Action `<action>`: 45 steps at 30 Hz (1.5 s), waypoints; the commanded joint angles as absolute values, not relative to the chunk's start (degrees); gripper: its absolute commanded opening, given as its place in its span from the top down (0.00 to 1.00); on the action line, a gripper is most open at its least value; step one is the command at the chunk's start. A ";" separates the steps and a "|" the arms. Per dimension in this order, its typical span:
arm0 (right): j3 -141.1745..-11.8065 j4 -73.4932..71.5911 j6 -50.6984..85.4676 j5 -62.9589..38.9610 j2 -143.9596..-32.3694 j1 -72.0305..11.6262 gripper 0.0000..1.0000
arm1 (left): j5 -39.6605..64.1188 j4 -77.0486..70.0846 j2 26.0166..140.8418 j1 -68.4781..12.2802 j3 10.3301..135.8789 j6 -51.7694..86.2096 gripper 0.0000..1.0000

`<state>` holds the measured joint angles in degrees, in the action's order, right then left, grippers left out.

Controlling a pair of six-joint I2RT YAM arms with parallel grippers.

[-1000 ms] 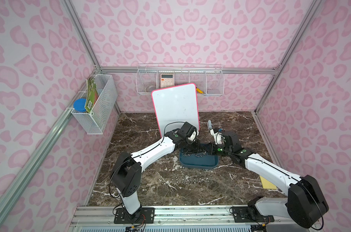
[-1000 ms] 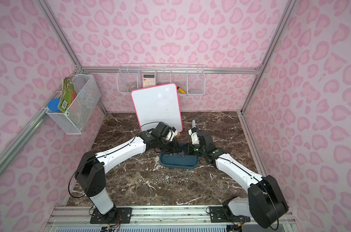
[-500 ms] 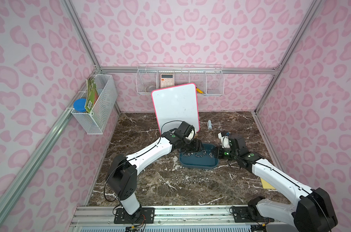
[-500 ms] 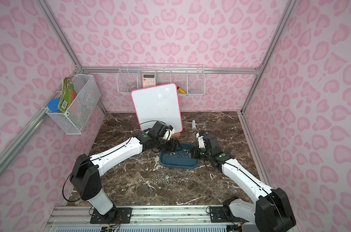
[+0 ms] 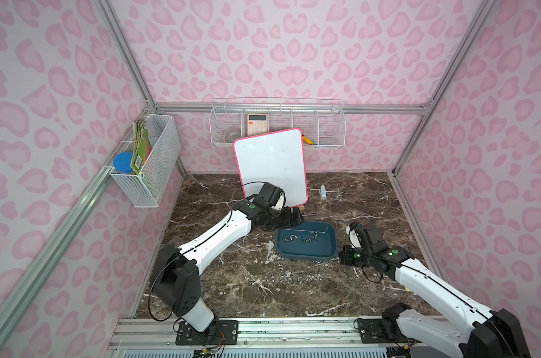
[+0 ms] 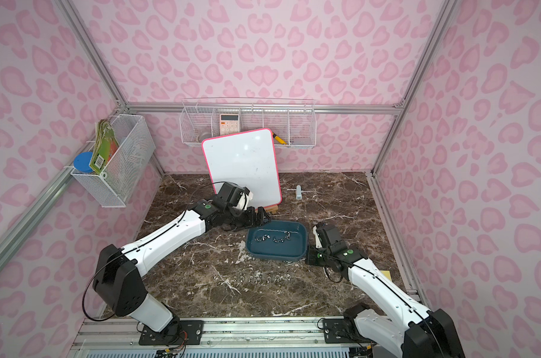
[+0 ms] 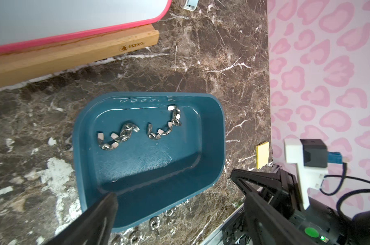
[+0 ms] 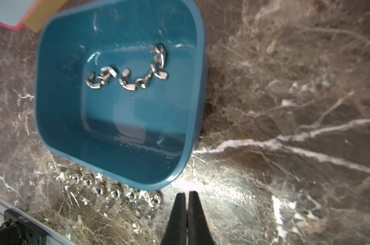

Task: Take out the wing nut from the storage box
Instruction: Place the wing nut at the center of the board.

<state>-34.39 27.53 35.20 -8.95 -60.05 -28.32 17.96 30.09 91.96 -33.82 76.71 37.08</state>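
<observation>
The dark teal storage box (image 5: 331,245) (image 6: 300,251) lies mid-table and holds several silver wing nuts (image 5: 303,239) (image 7: 120,135) (image 8: 126,74). A row of several more wing nuts (image 5: 297,279) (image 8: 114,193) lies on the marble just in front of it. My left gripper (image 5: 290,217) (image 7: 173,184) stands open by the box's back left corner, with nothing between its fingers. My right gripper (image 5: 344,258) (image 8: 187,194) is shut on a wing nut, low over the marble beside the box's front right corner.
A pink-rimmed whiteboard (image 5: 270,167) on a wooden stand (image 7: 73,53) stands right behind the box. A small blue-grey item (image 5: 323,192) lies at the back. A yellow sticky note (image 7: 262,156) is by the right wall. Wire baskets (image 5: 277,125) (image 5: 148,164) hang on the walls.
My left gripper has opened wide and drawn back from over the box to its back left corner. My right arm has pulled away from the box toward the front right, still shut.
</observation>
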 commanded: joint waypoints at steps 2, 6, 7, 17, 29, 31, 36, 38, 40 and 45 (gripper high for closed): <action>-33.51 30.21 37.67 -6.35 -61.99 -29.84 1.00 | 16.02 30.78 90.77 -33.38 75.78 36.91 0.02; -33.67 28.90 38.64 -6.14 -66.73 -31.58 1.00 | 15.64 30.54 90.08 -33.23 74.63 37.44 0.02; -33.99 28.29 38.85 -6.07 -67.84 -32.30 1.00 | 15.42 30.72 89.81 -33.25 74.48 37.52 0.02; -36.18 24.26 42.42 -5.36 -75.54 -40.37 1.00 | 11.78 32.52 87.06 -33.10 73.05 37.97 0.02; -36.03 23.53 43.97 -4.93 -77.90 -42.71 0.93 | 9.81 33.44 86.57 -33.00 72.41 38.52 0.02; -36.06 23.47 43.70 -4.92 -77.04 -42.80 0.81 | 9.67 33.49 86.40 -33.04 72.33 38.17 0.02; -35.67 23.64 43.96 -4.15 -73.18 -42.89 0.66 | 8.29 35.77 87.14 -32.85 73.37 39.33 0.02; -36.07 24.57 43.63 -3.47 -71.23 -42.91 0.64 | 7.70 35.77 87.43 -32.83 73.31 39.60 0.02; -36.47 25.24 42.84 -2.89 -69.14 -42.92 0.60 | 6.81 35.71 87.41 -32.79 73.18 39.89 0.02; -38.08 26.32 40.76 0.13 -63.31 -42.76 0.48 | 4.74 33.52 86.80 -32.83 71.84 40.04 0.02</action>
